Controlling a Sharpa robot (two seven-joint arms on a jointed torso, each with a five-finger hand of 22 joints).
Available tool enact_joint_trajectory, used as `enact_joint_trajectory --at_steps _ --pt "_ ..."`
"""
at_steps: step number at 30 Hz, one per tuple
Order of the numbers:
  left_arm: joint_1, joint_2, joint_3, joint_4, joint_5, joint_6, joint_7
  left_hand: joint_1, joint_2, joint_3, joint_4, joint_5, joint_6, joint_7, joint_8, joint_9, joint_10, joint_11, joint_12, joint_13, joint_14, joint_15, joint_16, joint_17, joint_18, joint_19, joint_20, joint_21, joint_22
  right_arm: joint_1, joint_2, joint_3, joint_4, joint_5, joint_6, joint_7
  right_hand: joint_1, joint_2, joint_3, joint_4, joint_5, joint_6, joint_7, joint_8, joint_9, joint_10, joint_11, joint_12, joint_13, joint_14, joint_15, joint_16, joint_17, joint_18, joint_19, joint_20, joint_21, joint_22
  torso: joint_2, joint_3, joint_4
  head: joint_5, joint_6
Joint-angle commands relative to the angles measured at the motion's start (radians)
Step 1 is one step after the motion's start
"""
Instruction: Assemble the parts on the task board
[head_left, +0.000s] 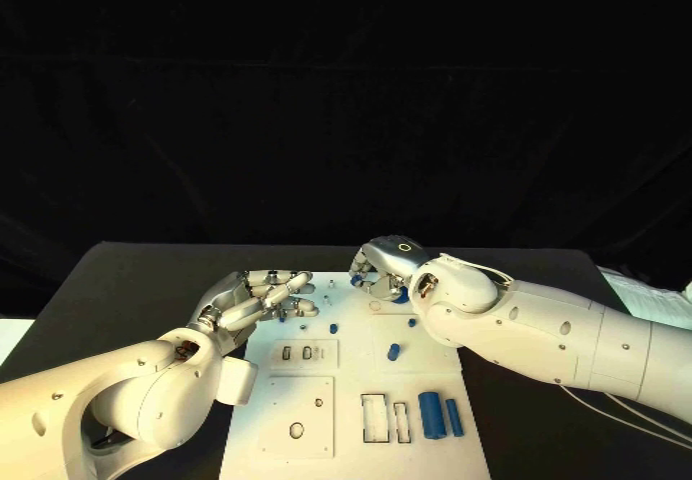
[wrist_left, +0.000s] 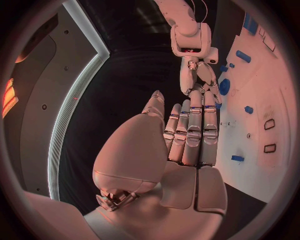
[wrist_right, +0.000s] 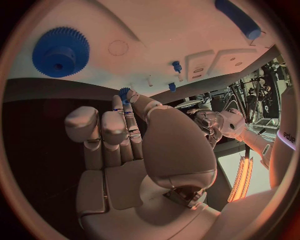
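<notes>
The white task board (head_left: 274, 440) lies in the middle of the black table. My right hand (head_left: 382, 262) hangs over its far edge and pinches a small blue part (wrist_right: 125, 92) between thumb and fingertip. A large blue gear (wrist_right: 60, 51) lies flat on the board beside that hand, also seen as the gear (wrist_left: 224, 86). My left hand (head_left: 268, 296) hovers over the board's far left area with straight fingers (wrist_left: 194, 130) and holds nothing. Two blue cylinders (head_left: 438, 411) lie at the near right. A blue piece (head_left: 394, 351) and a small blue peg (head_left: 333, 327) sit mid-board.
Rectangular slots (head_left: 385, 418) and a round hole (head_left: 296, 430) are cut in the near half of the board. My right forearm (head_left: 548, 330) crosses above the board's right edge. Black table (head_left: 130, 290) shows at the left of the board.
</notes>
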Motion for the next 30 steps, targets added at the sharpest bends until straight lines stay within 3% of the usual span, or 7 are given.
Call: enact_joint_trajectory --at_steps 1,14,21,30 --pt "0.002 0.002 0.001 0.002 0.011 0.026 0.007 -0.001 0.006 -0.002 -0.003 -0.001 0.000 0.004 -0.005 -0.001 -0.004 0.004 -0.006 0.000 -0.006 0.002 -0.006 0.001 0.019 -0.003 0.001 -0.004 -0.001 0.001 0.023 0.000 -0.017 -0.014 -0.044 -0.003 0.020 0.008 0.009 0.000 0.004 0.000 0.009 -0.004 0.001 0.004 -0.002 0.002 0.002 0.029 -0.001 0.006 0.003 -0.012 -0.005 0.005 0.008 0.002 0.003 -0.0005 0.0073 0.001 0.003" --pt "0.002 0.007 0.001 -0.003 0.011 0.027 0.007 -0.001 0.007 -0.003 -0.003 -0.001 0.000 0.004 -0.006 -0.001 -0.004 0.004 -0.007 0.000 -0.006 0.002 -0.007 0.001 0.019 -0.003 0.001 -0.004 -0.001 0.001 0.093 -0.001 -0.085 -0.014 -0.026 0.004 0.011 0.003 0.013 0.005 0.004 -0.002 0.011 -0.008 0.002 0.000 0.000 0.002 0.002 0.027 0.001 0.015 0.008 -0.012 -0.009 0.008 0.017 0.011 0.015 -0.0068 0.0234 -0.007 0.003" --pt "0.002 0.010 0.001 -0.007 0.011 0.028 0.007 -0.001 0.007 -0.003 -0.003 -0.001 0.000 0.004 -0.006 -0.001 -0.004 0.004 -0.007 0.000 -0.006 0.002 -0.007 0.001 0.019 -0.003 0.001 -0.004 -0.001 0.000 0.105 -0.002 -0.099 -0.014 -0.011 -0.002 0.009 0.001 0.013 0.006 0.004 -0.002 0.011 -0.009 0.003 -0.001 0.001 0.002 0.002 0.026 0.002 0.017 0.009 -0.012 -0.010 0.008 0.019 0.012 0.019 -0.0098 0.0244 -0.009 0.004" --pt "0.002 0.011 0.001 -0.007 0.011 0.030 0.007 -0.001 0.007 -0.003 -0.003 -0.001 0.000 0.004 -0.006 -0.001 -0.004 0.004 -0.007 0.000 -0.006 0.002 -0.007 0.001 0.019 -0.003 0.001 -0.004 -0.001 0.000 0.111 -0.002 -0.111 -0.036 0.045 -0.042 0.003 -0.005 0.012 0.010 0.003 -0.004 0.012 -0.011 0.003 -0.004 0.002 0.002 0.002 0.025 0.003 0.020 0.011 -0.012 -0.013 0.010 0.022 0.014 0.022 -0.0106 0.0246 -0.007 0.005"
